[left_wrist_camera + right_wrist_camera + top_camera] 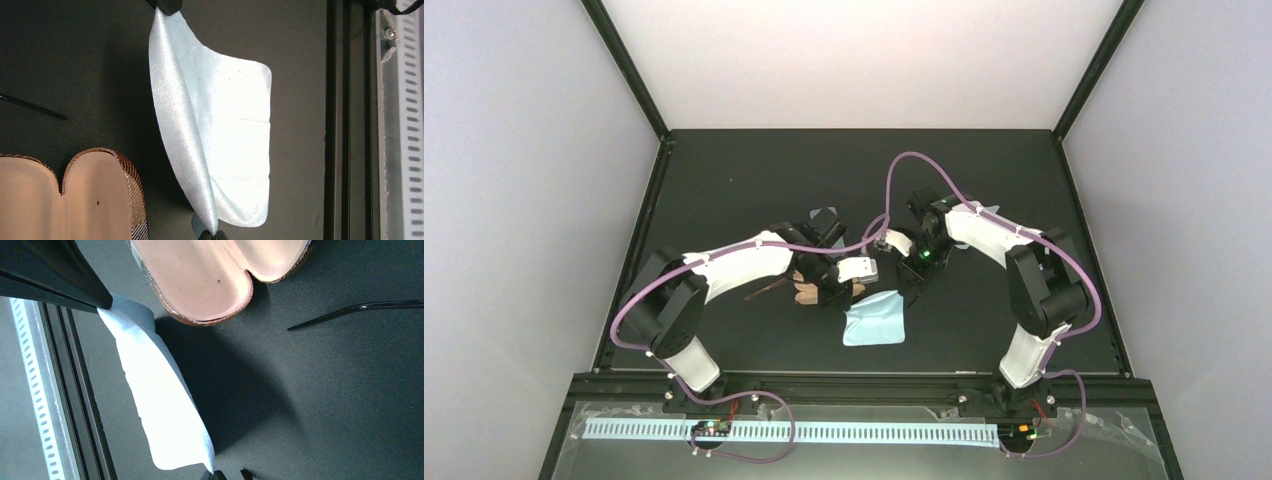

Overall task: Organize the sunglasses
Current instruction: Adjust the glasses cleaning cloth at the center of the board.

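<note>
A light blue cloth point(874, 318) hangs stretched between both grippers over the black table. My left gripper point(217, 235) is shut on one corner of the cloth point(220, 130). My right gripper point(222, 474) is shut on the opposite corner of the cloth point(160, 405). Of the sunglasses, only one thin reddish-brown arm point(764, 290) shows in the top view, lying left of the open tan case point(809, 290). Another thin arm, a black one right of the case, shows in both wrist views. The rest of the sunglasses is hidden under my left arm.
The open tan case point(75, 200) point(215, 275), with a striped brown rim, lies just left of the cloth. A pale blue-grey item point(826, 215) peeks out behind my left arm. The table's black front rail point(345, 125) runs close beside the cloth.
</note>
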`<state>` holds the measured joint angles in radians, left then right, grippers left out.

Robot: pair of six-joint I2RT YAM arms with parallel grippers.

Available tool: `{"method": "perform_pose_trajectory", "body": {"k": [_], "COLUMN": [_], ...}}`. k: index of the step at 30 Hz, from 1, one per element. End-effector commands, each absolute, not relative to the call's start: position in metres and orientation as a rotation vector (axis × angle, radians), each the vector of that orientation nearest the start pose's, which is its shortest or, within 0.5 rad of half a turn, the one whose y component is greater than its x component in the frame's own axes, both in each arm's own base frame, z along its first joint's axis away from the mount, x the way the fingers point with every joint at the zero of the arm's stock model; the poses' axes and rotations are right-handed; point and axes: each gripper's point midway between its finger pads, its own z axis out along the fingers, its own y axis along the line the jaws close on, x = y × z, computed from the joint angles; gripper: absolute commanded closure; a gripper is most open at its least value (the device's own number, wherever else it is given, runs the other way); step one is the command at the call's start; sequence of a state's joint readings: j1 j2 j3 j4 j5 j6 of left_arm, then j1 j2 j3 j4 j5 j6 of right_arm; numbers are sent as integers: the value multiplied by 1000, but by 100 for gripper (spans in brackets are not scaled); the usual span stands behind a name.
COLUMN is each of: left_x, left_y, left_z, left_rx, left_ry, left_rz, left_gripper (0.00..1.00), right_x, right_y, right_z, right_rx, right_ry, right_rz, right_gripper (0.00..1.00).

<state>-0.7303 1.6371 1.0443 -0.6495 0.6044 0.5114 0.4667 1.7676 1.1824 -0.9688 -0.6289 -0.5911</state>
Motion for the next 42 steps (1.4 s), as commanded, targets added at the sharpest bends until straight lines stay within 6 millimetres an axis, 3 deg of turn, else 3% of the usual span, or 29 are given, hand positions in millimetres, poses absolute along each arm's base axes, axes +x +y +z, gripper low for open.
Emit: {"method": "perform_pose_trajectory", "body": {"k": [1,13,22,30,42], "left_x": [193,188,167,160,176], "left_y": [-305,-311,-311,-306,-308], "left_z": [79,76,65,62,85], "left_rx": [1708,1735,1854,1897,1825], "left_ry": [2171,2131,2107,2084,2049], "left_rz": [-877,-908,-885,-828,-725], "left_gripper": [98,97,97,97,98], "right_x": [235,221,198,187,204], "right_y": [230,228,227,226,230], "right_z": [75,66,61,59,76], "right_rx": [-1464,-1502,-1571,-1584,-1530], "right_ry": [2532,2567,2601,2612,2559], "right_rz": [939,1010,1074,1106,1028], "right_gripper": [99,98,98,98,99]}}
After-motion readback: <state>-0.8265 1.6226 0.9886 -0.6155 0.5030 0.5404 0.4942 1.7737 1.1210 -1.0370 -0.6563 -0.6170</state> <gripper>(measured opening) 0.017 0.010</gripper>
